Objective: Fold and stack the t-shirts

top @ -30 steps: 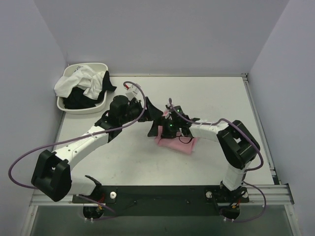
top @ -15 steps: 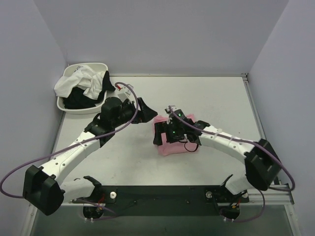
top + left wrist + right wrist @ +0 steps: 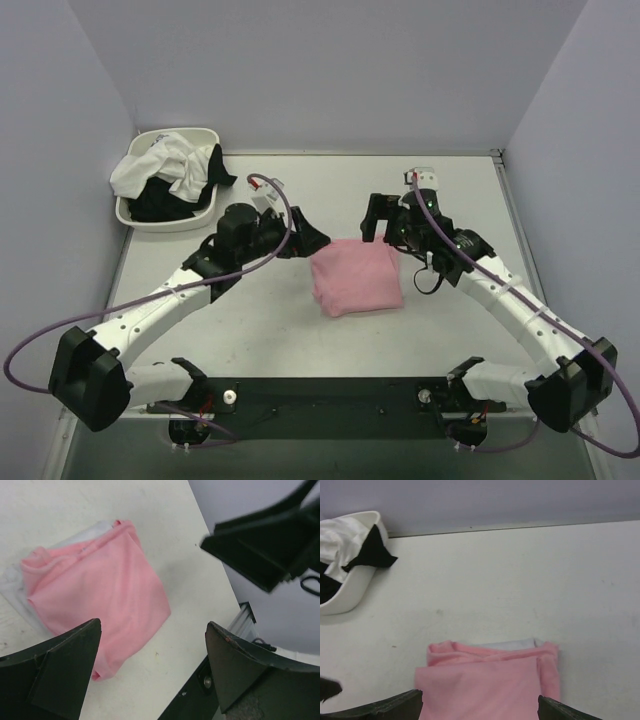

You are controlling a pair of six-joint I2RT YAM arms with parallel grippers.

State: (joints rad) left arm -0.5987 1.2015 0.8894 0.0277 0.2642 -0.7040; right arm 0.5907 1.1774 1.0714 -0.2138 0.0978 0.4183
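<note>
- Now we hold both tools wide and empty: the left tool (image 3: 308, 236) just beside the left edge of the folded pink t-shirt (image 3: 356, 280), the right tool (image 3: 386, 226) near its far right corner.
- That shirt lies flat mid-surface (image 3: 250, 320) over a pale layer (image 3: 502, 644), likely the start of the stack.
- We judge the remaining t-shirts (image 3: 165, 168), heaped in the basin (image 3: 128, 214) at the far left corner, come next.

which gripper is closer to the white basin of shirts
Left. The left gripper is at the left edge of the pink t-shirt, toward the basin; the right gripper is beyond the t-shirt's far right corner.
</note>
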